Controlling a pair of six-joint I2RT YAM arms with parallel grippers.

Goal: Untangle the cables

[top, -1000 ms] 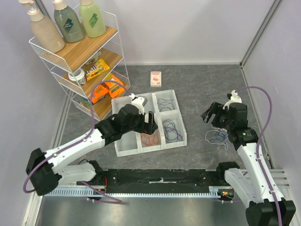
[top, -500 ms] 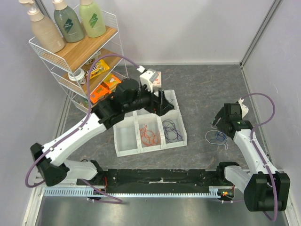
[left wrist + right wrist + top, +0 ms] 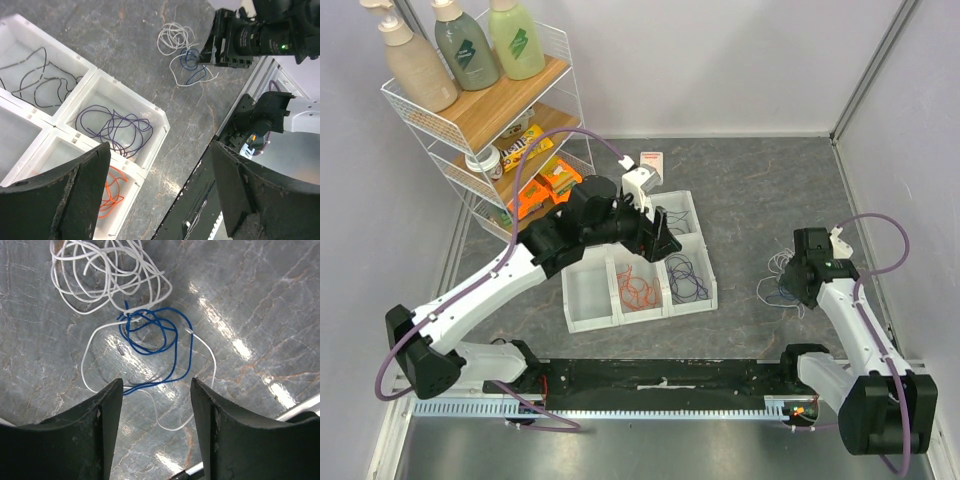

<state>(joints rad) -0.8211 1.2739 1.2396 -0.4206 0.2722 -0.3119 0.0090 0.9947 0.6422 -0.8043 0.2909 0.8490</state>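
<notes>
The step in hand is parting the last tangle. The blue cable (image 3: 146, 329) and white cable (image 3: 107, 275) lie knotted together on the table (image 3: 750, 200), well to the right of the tray (image 3: 586, 292). The tray already holds the orange cable (image 3: 638, 288), purple cable (image 3: 685, 278) and black cable (image 3: 40, 85), each in its own compartment.

My right gripper (image 3: 156, 390) hangs over the tangle on the side away from the tray. Its jaws are partly apart and hold nothing. My left gripper (image 3: 160, 165) hovers above the tray, jaws wide and empty.

To do this well, I judge I should pinch only the long blue loop nearest my fingers. The knot where white crosses blue is best avoided, since a bite there would take both wires. A slow lift should let the white slide off. If it drags along, my left gripper could come over from the tray and pin the white bundle.
</notes>
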